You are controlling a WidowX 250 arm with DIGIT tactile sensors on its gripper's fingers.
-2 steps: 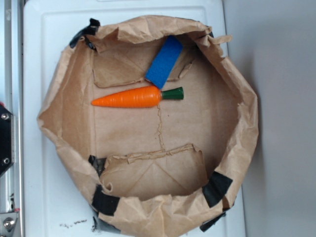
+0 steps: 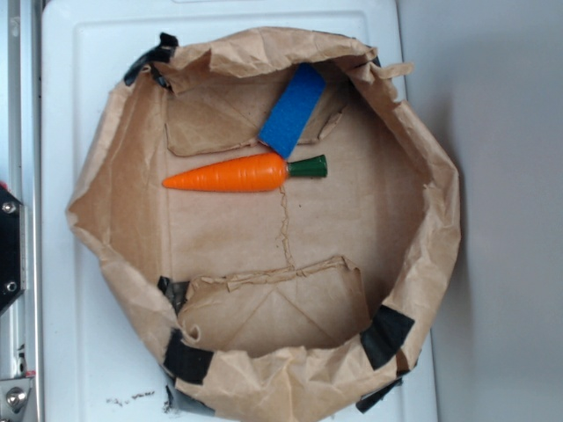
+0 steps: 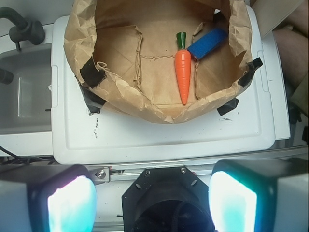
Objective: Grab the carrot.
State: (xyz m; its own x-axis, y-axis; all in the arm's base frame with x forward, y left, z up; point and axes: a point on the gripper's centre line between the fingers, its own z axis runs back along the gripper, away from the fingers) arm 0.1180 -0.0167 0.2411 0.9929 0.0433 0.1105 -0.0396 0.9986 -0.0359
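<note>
Carrot [image 3: 183, 76] in paper bag [image 3: 120, 92], right beside spread tool [image 3: 152, 200]

The smooth, glossy orange plastic carrot with a short dark green stem cap [image 2: 244, 172] [image 3: 183, 70] lies flat on its side in front of me. It is tapered, thick at the stem end and narrowing to a rounded point. In the exterior view it lies almost level, point toward the left edge of the worktop and green cap toward the right edge, slightly above the middle. In my wrist view it runs lengthwise away from me, the point toward the near edge and the cap toward the far edge, a little right of centre. It looks whole and unmarked.
</note>
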